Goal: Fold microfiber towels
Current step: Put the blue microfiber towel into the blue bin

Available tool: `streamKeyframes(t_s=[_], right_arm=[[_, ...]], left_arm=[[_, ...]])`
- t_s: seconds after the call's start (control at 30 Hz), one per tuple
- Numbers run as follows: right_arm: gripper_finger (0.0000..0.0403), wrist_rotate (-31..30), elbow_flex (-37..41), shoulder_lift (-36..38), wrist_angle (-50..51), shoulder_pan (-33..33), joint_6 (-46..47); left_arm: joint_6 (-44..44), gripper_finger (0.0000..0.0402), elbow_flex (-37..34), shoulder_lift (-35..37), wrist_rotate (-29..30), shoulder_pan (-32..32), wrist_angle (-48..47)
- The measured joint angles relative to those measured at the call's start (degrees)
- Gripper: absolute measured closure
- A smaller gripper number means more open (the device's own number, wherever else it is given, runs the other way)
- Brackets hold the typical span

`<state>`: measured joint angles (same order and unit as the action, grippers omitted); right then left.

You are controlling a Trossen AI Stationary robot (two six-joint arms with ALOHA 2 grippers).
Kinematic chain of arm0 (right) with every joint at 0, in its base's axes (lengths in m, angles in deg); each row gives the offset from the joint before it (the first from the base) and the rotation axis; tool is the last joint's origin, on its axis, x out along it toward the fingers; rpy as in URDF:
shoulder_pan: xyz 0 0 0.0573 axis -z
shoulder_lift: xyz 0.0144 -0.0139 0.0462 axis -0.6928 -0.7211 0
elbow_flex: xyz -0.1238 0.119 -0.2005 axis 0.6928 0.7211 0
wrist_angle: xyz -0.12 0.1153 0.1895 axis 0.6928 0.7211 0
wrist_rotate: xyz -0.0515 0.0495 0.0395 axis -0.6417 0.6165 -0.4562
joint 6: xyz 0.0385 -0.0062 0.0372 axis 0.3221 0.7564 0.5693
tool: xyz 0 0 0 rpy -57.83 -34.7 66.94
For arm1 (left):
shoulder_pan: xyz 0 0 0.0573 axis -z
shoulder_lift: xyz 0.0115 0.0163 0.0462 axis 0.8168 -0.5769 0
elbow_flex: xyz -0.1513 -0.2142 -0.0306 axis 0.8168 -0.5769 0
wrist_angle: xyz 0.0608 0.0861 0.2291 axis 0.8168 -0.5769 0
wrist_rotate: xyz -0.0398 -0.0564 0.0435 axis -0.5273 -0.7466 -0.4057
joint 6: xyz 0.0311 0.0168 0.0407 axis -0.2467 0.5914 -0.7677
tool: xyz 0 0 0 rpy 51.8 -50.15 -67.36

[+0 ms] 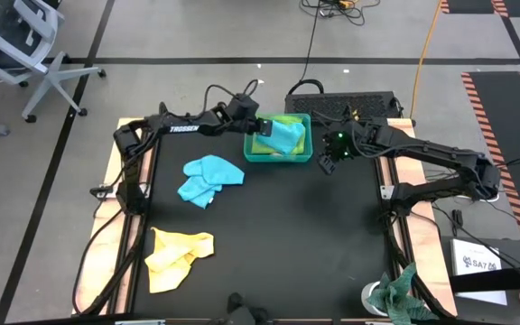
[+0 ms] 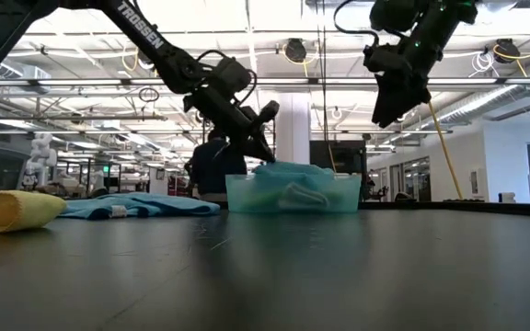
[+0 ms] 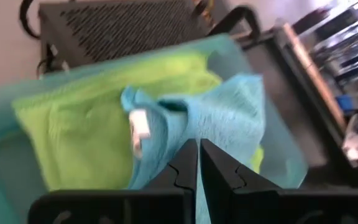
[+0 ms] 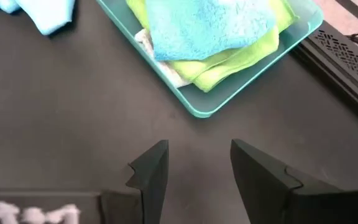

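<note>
Overhead, the left pincer (image 1: 262, 127) is hovering at the teal tray's (image 1: 278, 158) edge, its fingers (image 3: 188, 168) pressed together with nothing between them, above a turquoise towel (image 1: 284, 135) lying on a lime green towel (image 3: 79, 134). "TROSSEN" is showing in white on that arm. The right pincer (image 1: 329, 163) is hanging partly open and empty beside the tray. A light blue towel (image 1: 208, 179) and a yellow towel (image 1: 177, 258) are lying crumpled on the black surface (image 1: 287, 235).

A tray (image 1: 278, 159) stood at upper centre of the high view with several towels (image 1: 283, 135) in it. Another towel (image 1: 208, 179) lay lower left of it, one more (image 1: 177, 257) further below.
</note>
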<state>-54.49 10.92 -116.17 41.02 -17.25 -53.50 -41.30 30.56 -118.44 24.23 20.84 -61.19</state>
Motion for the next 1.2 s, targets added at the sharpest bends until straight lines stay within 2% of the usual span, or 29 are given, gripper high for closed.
streamKeyframes(t_s=[0.2,0.33,0.5,0.77,0.97,1.2], right_arm=[[0.0239,0.29,0.48,0.02,-2.65,0.88,-2.24],[0.0239,2.89,0.47,0.02,-6.64,1.17,-2.68],[0.0239,3.06,0.48,0.02,-11.9,1.19,-2.63],[0.0239,2.94,0.47,0.02,-16.34,1.19,0.44],[0.0239,2.9,0.46,0.0,-18.28,1.19,0.67],[0.0239,2.92,0.46,0.0,-18.01,1.19,3.42]], left_arm=[[1.74,0.0382,0.09,0.02,-2.37,-1.4,5.72],[1.69,0.0382,0.07,0.0,-2.41,-1.15,3.69],[-0.06,0.0382,0.07,0.0,-2.44,0.34,1.04],[-1.21,0.0382,0.04,0.0,-4.12,3.64,-8.92],[-1.58,0.0382,0.02,0.0,-8.1,5.54,-9.36],[-10.09,0.0383,0.0,0.0,-0.94,6.86,-9.71]])
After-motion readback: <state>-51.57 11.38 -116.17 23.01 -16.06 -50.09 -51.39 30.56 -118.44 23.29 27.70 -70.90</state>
